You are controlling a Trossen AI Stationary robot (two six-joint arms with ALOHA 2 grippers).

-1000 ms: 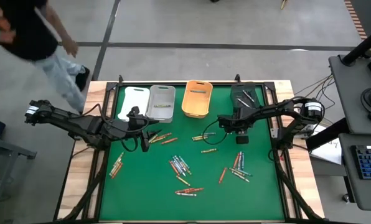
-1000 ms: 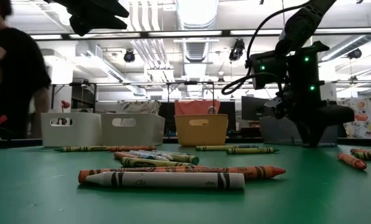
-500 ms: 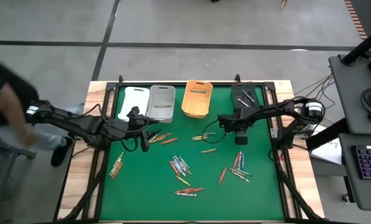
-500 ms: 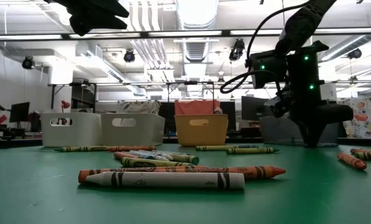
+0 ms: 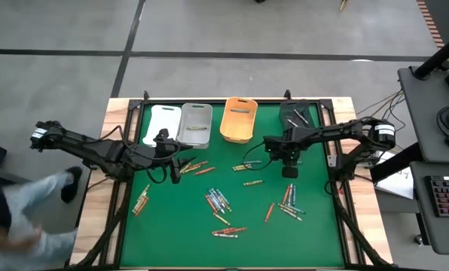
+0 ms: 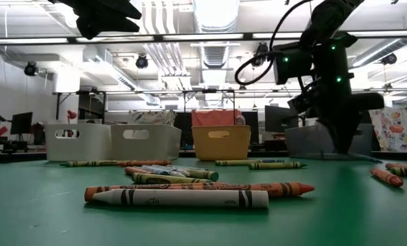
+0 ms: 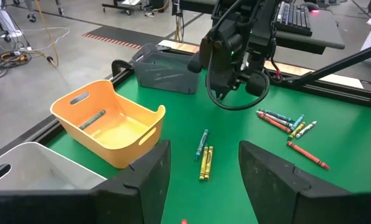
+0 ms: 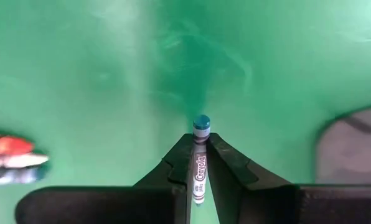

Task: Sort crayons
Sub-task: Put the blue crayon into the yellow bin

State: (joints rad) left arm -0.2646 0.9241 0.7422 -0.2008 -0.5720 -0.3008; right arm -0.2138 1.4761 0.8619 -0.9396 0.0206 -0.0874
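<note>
Between the closed fingers of the right gripper (image 8: 199,177), over the right half of the green mat (image 5: 172,226) and just in front of the black bin (image 5: 298,114): one blue-tipped crayon (image 8: 200,158) in a pale wrapper, clamped on both flanks. Lies with its long axis across the fingers, not in line with them; points blue tip out sideways from the fingertips, close above the mat, nearly level by the low view. Hangs close over the mat; cannot tell from these views whether tip and mat touch. Likely failures, as judged from this hold: lengthwise slip out of the pinch, since smooth paper offers little purchase along the axis; a tilt or snap of the crayon on any further descent, since it hangs so low; a swing within the jaws during a fast turn toward the bins. Risks a wrong drop too, given four candidate bins in a row at the far edge: white (image 5: 162,123), grey (image 5: 195,124), orange (image 5: 238,119), then black. Passes, on any low carry, over loose crayons (image 5: 288,202) beside the gripper, with some chance of scattering them. Farther out, near the white and grey bins: left gripper (image 7: 201,180), fingers spread and holding nothing, waiting above the mat's left part, a central heap of crayons (image 5: 218,202) between the two arms.
</note>
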